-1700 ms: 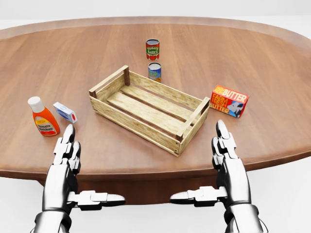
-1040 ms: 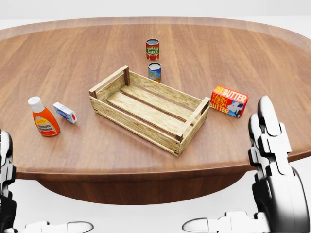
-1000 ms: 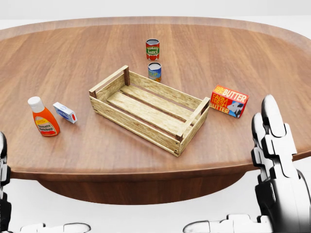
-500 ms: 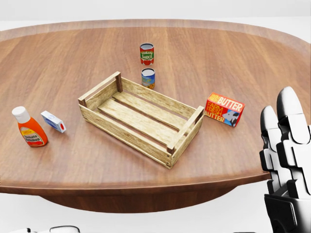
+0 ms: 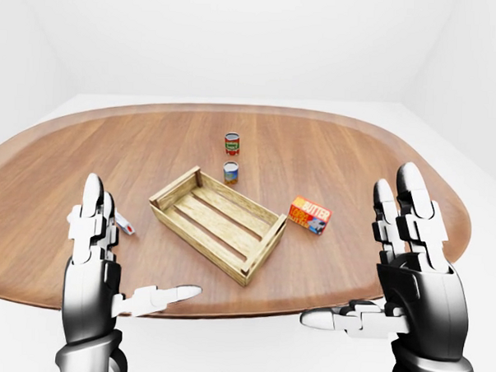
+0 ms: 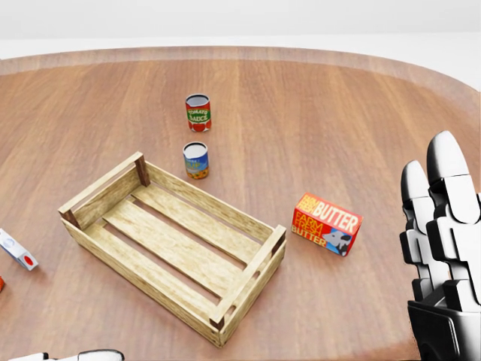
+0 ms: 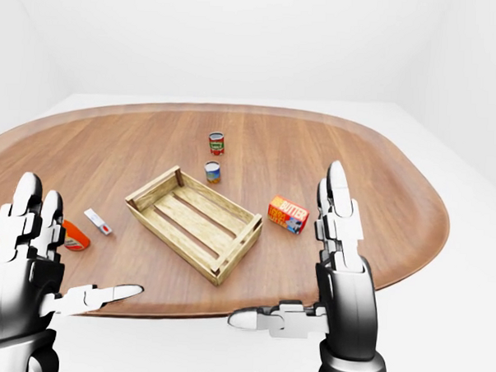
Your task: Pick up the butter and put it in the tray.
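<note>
The butter (image 6: 327, 224) is an orange and red box lying flat on the wooden table, just right of the tray. That tray (image 6: 210, 207) is an empty slatted wooden crate, set at a slant in the middle of the head view. My right hand (image 5: 356, 248) is raised at the lower right, open, fingers pointing up and thumb held out to the left. It hangs short of the butter, over the table's near edge. My left hand (image 5: 145, 239) is also open and upright at the lower left, empty, well left of the crate.
A red tomato sauce can (image 6: 198, 113) and a smaller blue-labelled can (image 6: 195, 160) stand above the crate. A small white and blue box (image 6: 15, 250) and an orange sauce bottle (image 7: 73, 236) lie to its left. The oval table's (image 5: 85, 146) near edge runs under both hands.
The whole head view has shifted: the camera has come closer, so the crate and butter look larger and lower. My right hand has risen along the right edge; all but the thumb of the left has left that view.
</note>
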### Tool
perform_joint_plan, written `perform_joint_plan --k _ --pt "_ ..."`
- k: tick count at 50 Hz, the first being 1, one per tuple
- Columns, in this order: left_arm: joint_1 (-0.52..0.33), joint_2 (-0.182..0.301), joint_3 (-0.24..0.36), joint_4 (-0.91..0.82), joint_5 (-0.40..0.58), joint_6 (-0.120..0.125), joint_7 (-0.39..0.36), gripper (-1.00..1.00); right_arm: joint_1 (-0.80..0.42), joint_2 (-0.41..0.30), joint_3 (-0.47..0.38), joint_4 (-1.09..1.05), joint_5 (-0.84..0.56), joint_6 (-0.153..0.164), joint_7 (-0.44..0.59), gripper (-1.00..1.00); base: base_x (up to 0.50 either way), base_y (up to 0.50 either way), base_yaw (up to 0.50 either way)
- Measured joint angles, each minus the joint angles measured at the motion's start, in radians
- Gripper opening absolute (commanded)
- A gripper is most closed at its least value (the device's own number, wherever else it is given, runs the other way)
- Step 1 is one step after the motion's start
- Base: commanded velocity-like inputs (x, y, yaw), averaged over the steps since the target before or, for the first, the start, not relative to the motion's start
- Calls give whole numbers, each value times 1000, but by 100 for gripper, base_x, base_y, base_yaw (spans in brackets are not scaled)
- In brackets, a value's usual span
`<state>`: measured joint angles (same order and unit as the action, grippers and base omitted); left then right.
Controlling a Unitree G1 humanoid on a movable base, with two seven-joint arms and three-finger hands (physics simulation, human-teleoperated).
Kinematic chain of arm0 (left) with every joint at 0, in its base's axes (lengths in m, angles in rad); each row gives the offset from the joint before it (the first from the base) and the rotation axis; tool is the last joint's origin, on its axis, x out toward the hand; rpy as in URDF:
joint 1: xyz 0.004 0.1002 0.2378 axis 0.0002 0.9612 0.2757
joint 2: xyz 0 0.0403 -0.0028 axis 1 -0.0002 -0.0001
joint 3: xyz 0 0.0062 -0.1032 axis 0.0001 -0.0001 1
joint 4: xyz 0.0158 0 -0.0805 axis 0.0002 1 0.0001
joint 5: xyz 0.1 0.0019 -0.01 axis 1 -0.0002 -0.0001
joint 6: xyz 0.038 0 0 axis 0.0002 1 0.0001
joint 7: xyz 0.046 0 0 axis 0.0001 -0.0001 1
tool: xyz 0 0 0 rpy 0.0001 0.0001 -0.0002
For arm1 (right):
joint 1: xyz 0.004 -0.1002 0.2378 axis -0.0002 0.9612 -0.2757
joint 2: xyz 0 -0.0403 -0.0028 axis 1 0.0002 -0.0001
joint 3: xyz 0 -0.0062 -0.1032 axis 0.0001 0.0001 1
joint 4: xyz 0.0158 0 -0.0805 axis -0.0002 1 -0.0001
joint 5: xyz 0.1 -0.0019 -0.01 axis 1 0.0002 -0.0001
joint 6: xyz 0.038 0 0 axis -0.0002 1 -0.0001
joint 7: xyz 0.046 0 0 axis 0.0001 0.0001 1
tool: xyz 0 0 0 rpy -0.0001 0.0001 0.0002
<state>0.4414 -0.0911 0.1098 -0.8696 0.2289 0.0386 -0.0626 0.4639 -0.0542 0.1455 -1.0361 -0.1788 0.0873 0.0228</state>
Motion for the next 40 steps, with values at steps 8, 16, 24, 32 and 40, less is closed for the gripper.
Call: perform_joint_plan --k 8,16,24,32,40 --pt "0 1 -1 2 0 -1 0 100 0 -1 1 2 1 0 -1 100 50 -26 0" --pt "0 2 -3 3 0 -1 0 100 0 -3 3 2 1 0 -2 100 50 -26 0" --pt "-6 2 -3 4 -2 0 -1 100 0 -6 9 -1 -4 0 -4 100 50 -26 0" --pt "-4 1 2 3 -4 0 -3 100 1 -9 16 -5 -8 0 -6 100 51 -23 0" --pt "-1 0 3 2 -5 0 -4 100 1 -12 22 -8 -10 0 -8 100 52 -22 0"
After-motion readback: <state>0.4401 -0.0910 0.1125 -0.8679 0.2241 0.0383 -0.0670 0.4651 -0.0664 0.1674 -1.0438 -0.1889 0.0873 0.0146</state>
